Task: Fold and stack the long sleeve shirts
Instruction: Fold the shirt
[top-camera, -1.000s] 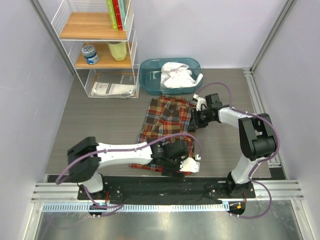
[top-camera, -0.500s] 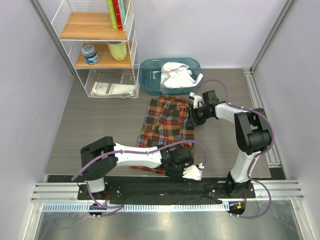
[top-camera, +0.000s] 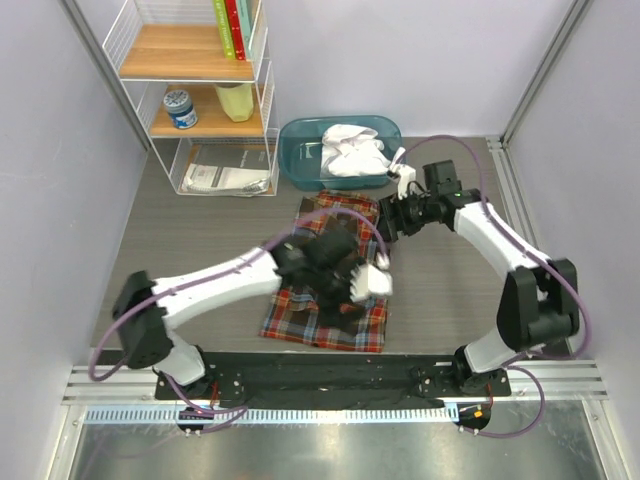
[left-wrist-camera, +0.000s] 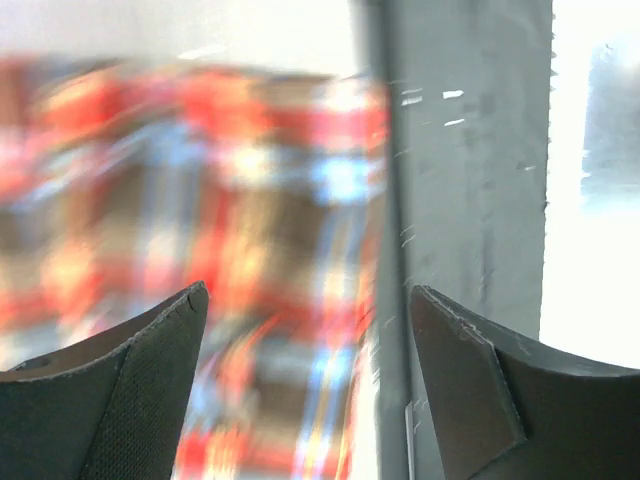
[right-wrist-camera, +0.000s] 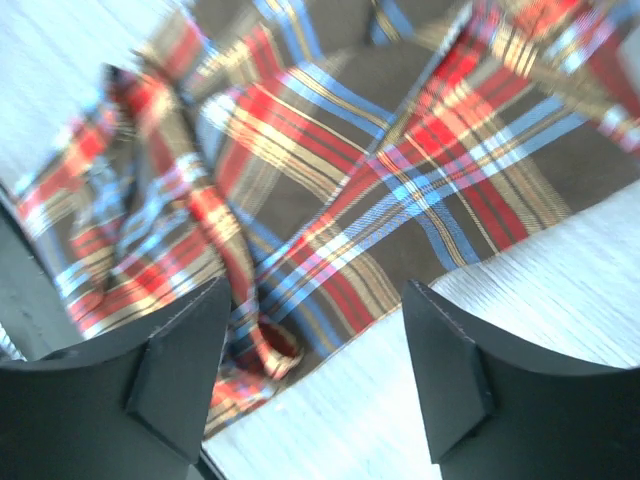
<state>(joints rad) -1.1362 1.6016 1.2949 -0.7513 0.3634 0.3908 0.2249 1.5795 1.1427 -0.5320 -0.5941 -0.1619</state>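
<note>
Two long sleeve shirts show. One, a soft red, brown, blue and yellow plaid flannel shirt (top-camera: 330, 315), lies as a rough rectangle on the grey wood-grain table (top-camera: 200, 250), near its front edge. The other, a crumpled plain white shirt (top-camera: 352, 150), sits in one translucent blue oval plastic tub (top-camera: 300, 150) behind it. The left gripper (top-camera: 372, 284) hangs over the flannel with jaws spread, holding nothing. The right gripper (top-camera: 388, 228), at the flannel's far right corner, also has jaws spread and empty. One white wire shelf rack (top-camera: 195, 90) stands at the back left.
</note>
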